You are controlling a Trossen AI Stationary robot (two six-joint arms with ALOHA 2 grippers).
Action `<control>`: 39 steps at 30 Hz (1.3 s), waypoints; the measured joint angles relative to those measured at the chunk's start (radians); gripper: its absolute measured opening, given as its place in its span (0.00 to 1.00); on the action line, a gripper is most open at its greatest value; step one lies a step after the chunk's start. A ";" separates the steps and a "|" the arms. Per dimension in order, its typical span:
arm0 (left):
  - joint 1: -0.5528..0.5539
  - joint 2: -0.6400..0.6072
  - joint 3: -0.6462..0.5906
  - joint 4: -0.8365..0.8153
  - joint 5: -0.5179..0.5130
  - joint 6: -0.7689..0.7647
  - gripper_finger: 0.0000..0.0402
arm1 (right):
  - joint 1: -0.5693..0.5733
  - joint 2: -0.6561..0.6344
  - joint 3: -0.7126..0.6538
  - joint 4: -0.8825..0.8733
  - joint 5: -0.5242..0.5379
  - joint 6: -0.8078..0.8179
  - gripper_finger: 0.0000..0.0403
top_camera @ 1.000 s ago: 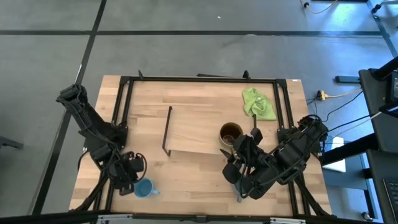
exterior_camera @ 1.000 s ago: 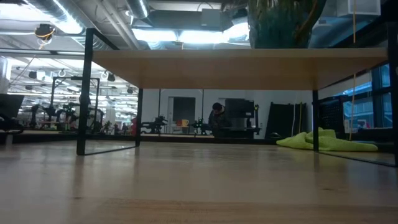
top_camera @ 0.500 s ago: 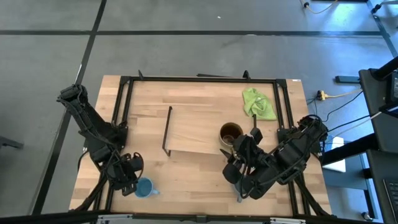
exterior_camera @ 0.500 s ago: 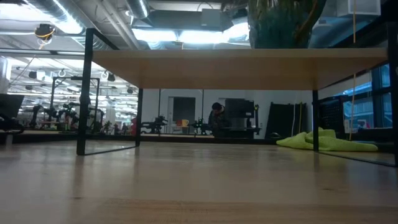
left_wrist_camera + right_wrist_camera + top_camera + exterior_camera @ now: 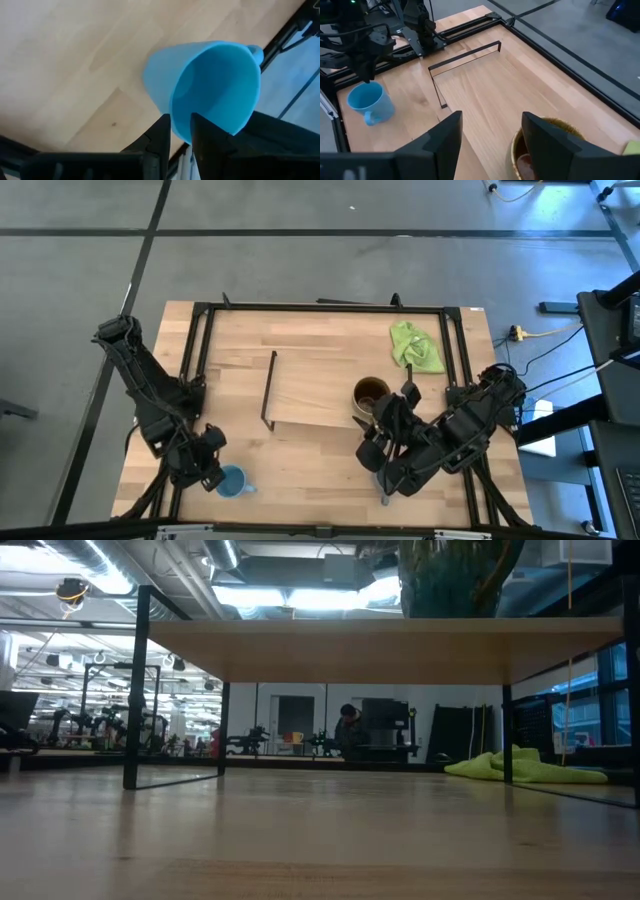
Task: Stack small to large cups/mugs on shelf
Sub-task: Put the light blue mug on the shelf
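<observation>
The light blue mug [image 5: 232, 482] stands on the table near its front left corner and also shows in the right wrist view [image 5: 370, 102]. My left gripper [image 5: 208, 466] is slightly open just above its rim. The brown mug [image 5: 371, 394] stands on the shelf [image 5: 310, 390] at its right end. My right gripper [image 5: 388, 420] is open beside the brown mug [image 5: 545, 145], on its near side, touching nothing. A grey-blue shape [image 5: 371, 461], perhaps the dark mug, lies mostly hidden under my right arm. My left gripper is just above the light blue mug's rim [image 5: 181, 131], on the side opposite the handle [image 5: 255, 50]. Both fingers are above the mug, neither inside it. The fingers come from above, slanting down. The mug's base rests on the table.
A lime-green cloth [image 5: 413, 345] lies at the far right, behind the shelf. Black frame rails [image 5: 200, 360] run along the table's edges. Bare wood lies between the blue mug and the shelf's black left end frame [image 5: 268, 388].
My left gripper has turned, mostly in place, above the light blue mug's rim. The mug has stayed where it was.
</observation>
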 joint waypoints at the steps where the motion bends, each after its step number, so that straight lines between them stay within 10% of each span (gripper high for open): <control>1: -0.004 0.000 0.000 0.001 0.001 -0.016 0.17 | 0.000 0.000 0.000 0.000 0.000 0.000 0.51; 39: -0.048 0.130 0.002 0.111 -0.090 -0.113 0.17 | -0.008 0.000 0.000 0.000 0.000 -0.023 0.51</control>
